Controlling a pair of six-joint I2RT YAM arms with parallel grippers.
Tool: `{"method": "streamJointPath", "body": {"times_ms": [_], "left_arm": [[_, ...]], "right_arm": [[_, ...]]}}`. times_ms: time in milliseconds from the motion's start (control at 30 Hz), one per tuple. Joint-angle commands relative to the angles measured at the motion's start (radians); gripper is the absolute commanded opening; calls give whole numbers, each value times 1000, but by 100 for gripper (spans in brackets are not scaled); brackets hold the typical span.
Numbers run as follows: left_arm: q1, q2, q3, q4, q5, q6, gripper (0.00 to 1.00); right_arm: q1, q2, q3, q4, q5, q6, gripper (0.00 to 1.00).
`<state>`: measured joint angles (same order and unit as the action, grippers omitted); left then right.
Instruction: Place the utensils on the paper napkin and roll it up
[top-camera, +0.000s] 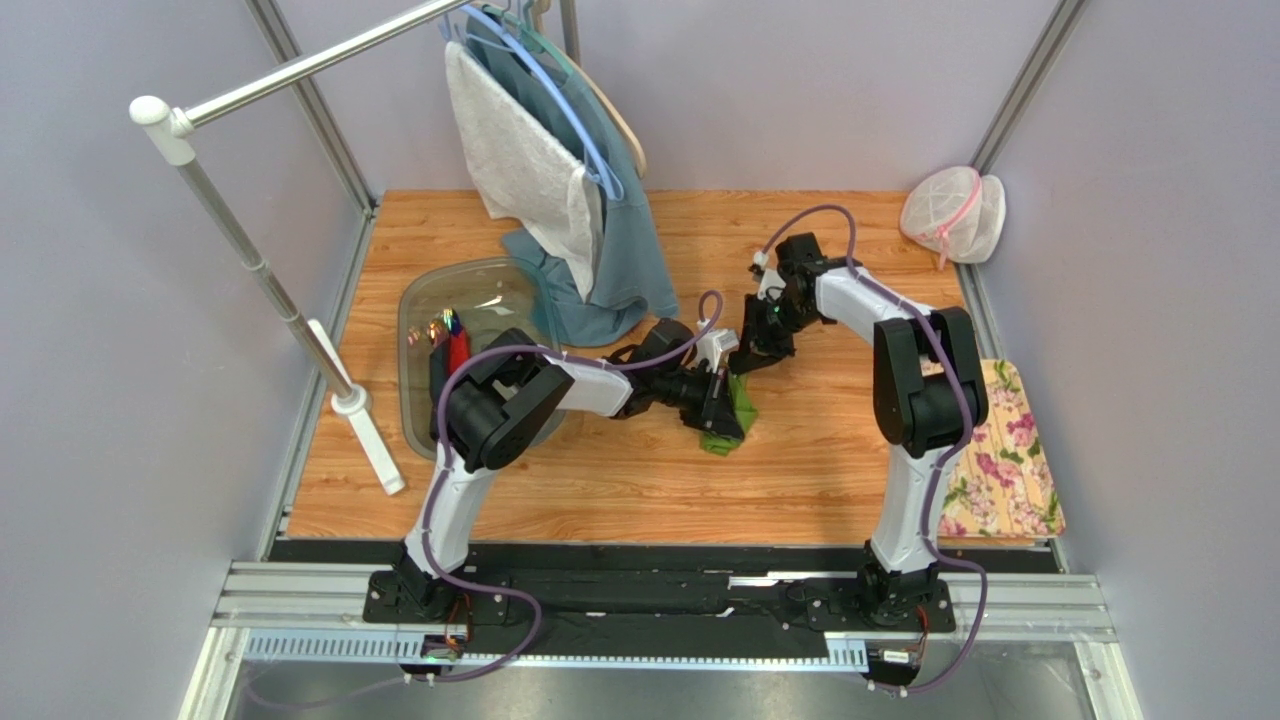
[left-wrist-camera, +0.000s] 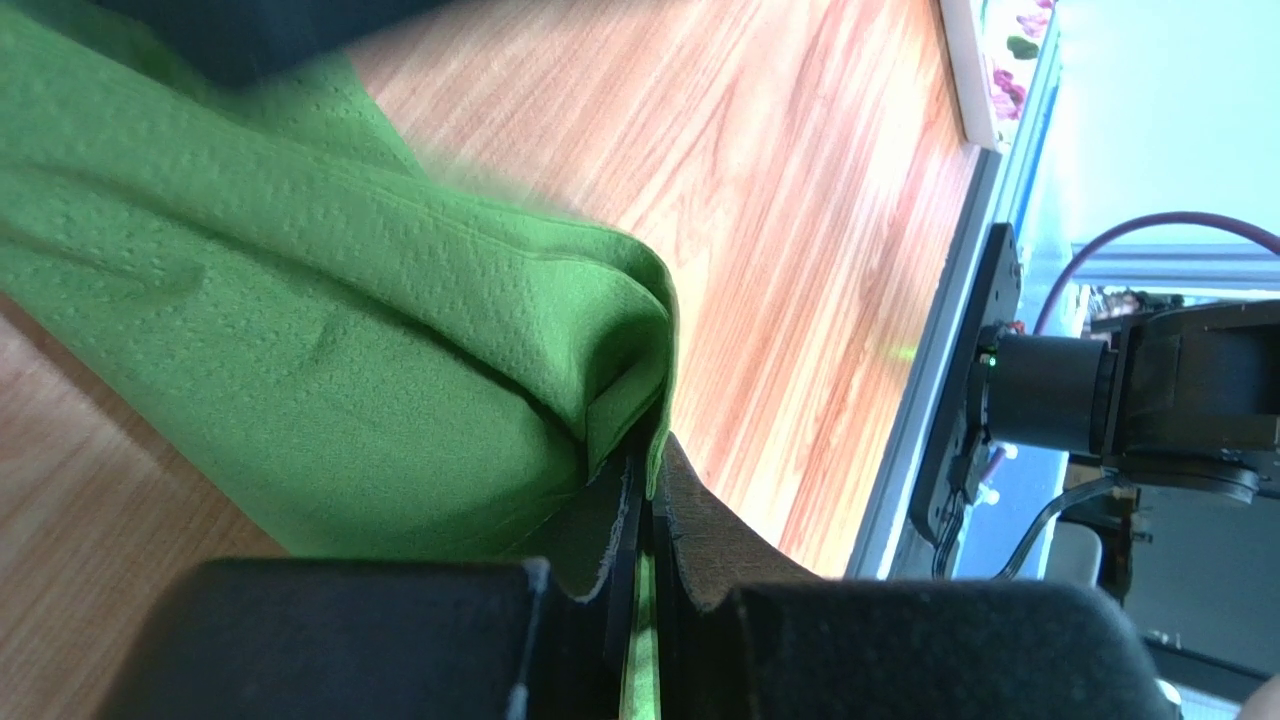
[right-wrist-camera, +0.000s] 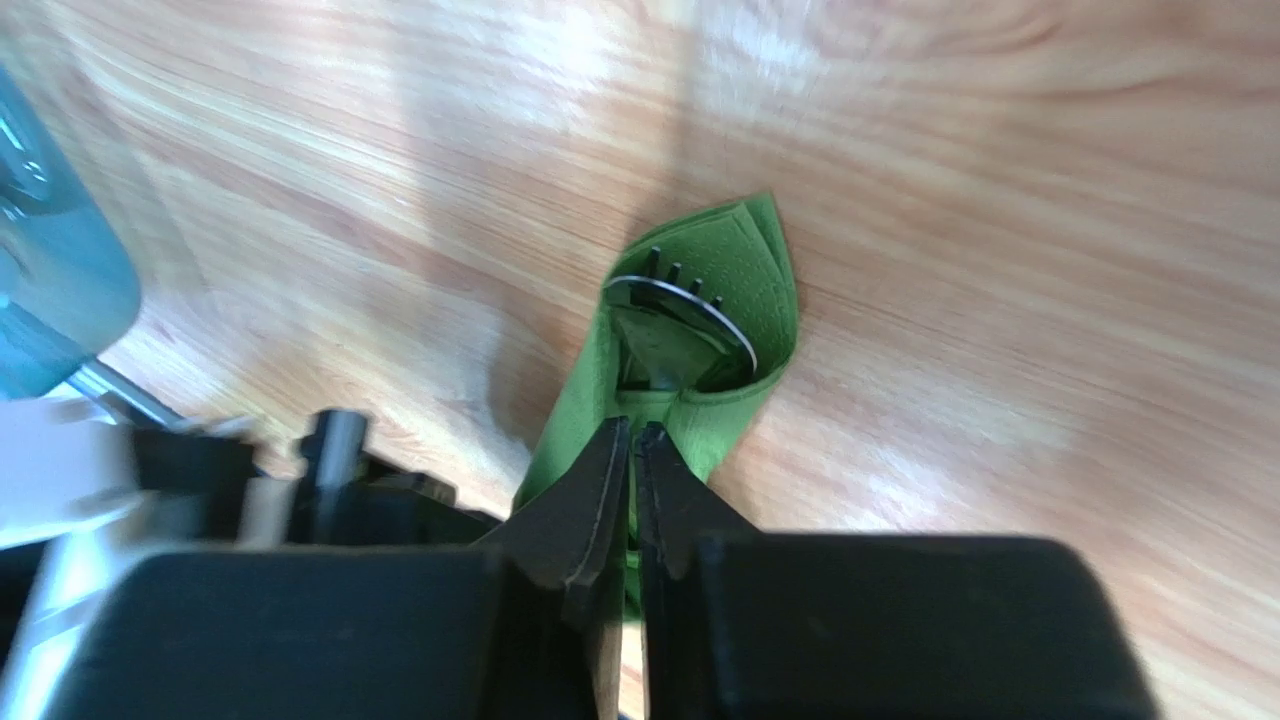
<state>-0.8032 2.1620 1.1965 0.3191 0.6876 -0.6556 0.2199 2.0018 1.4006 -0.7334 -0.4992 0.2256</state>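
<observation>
Thin grass-green paper napkin (top-camera: 732, 408) rolled around metal utensils (right-wrist-camera: 684, 323), middle of wooden counter (top-camera: 842, 465). Left jaws clenched on napkin edge.

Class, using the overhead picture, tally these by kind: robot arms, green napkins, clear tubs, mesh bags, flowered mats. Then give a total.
Robot arms: 2, left arm and right arm
Green napkin: 1
Clear tub: 1
Mesh bag: 1
Flowered mat: 1
Total: 6
</observation>
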Motion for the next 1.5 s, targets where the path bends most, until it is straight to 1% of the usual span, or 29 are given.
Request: {"method": "streamJointPath", "body": {"times_ms": [0,133,233,400,567,800,967,1000,1033,1067,1133,1267,1467], "left_arm": [[-1,45,-28,-60,0,34,9],[-1,52,-5,-94,-14,63,8],[-1,53,-3,-101,-19,70,8],[-1,47,-5,-103,-26,80,8],[-1,41,-5,-109,-28,83,11],[-1,39,-3,-109,-30,83,18],[-1,21,-8,-104,-33,79,25],[-1,16,-11,-100,-33,77,28],[-1,-2,-18,-95,-30,76,29],[1,-11,-23,-89,-26,71,33],[1,-51,-35,-78,-19,62,36],[2,-137,-38,-61,7,31,53],[12,-270,-66,-61,41,2,58]], "right_arm": [[-22,-87,133,-101,39,-35,11],[-28,-97,149,-152,22,-43,13],[-27,-98,117,-150,-15,-43,14],[-21,-87,41,-123,-101,1,13],[-1,-74,-6,-72,-102,12,13],[21,-23,-40,-3,-84,29,12],[21,3,-64,22,-17,23,10],[21,5,-68,32,-7,21,10],[21,14,-72,35,4,17,10],[19,21,-77,38,19,11,9],[21,34,-84,46,30,1,9],[19,46,-103,65,54,-14,8],[21,54,-107,80,64,-28,7]]}}
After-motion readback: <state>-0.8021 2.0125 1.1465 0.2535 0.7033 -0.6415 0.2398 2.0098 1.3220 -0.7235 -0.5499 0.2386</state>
